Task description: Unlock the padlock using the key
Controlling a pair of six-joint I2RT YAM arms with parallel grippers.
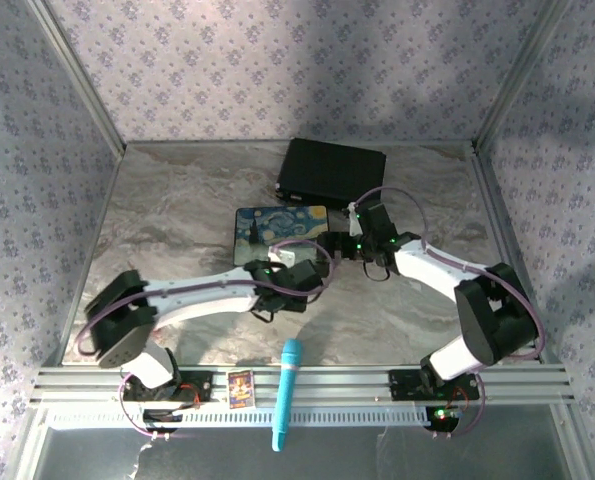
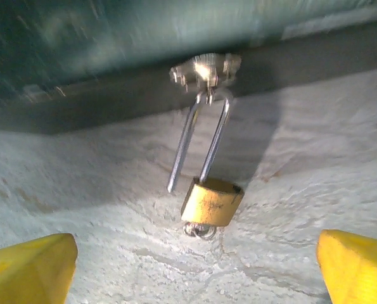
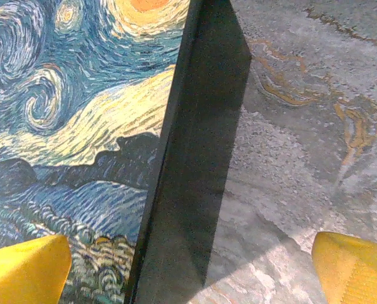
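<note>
At the centre of the left wrist view the padlock [image 2: 211, 201] hung from a clasp [image 2: 204, 68] on the box [image 3: 80, 126]. One shackle leg was free, and a silvery bit, perhaps the key [image 2: 199, 230], sat beneath. The left gripper [image 2: 194, 272] and right gripper [image 3: 188, 269] both gaped wide.

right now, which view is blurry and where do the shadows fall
Left wrist view: the padlock is fairly sharp and brightly lit, with glints on its shackle, while the dark band above it is smeared. Right wrist view: the painted box is crisp, its black side throwing a shadow onto the table. Top external view: soft overall, with a bright patch on the back wall.
</note>
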